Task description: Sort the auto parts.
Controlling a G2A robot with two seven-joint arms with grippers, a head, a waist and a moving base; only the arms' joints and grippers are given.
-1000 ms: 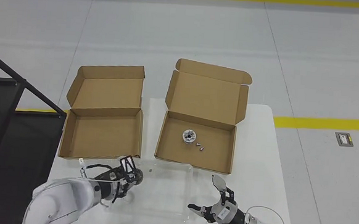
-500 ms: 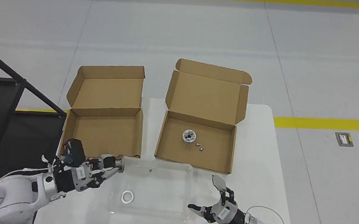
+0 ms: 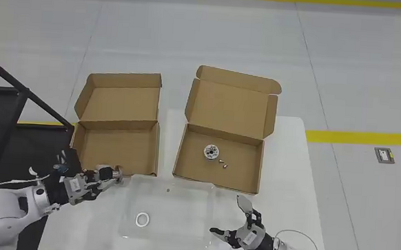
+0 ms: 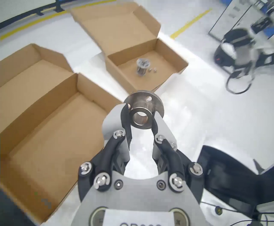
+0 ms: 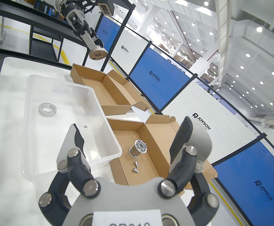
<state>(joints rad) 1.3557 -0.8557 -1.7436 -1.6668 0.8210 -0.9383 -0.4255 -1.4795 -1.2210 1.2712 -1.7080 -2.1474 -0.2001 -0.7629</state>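
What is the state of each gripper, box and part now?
Left gripper: jaws shut on flanged bushing.
Right gripper: jaws open, holding nothing.
Left box: lid open.
Right box: lid open, three metal parts inside.
Ring: lying flat in clear tray.

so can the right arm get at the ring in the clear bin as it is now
Probably yes. The right gripper is open and empty at the clear bin's edge, the ring lies alone on its open floor, and the left gripper, shut on the flanged hub, is off by the left box.
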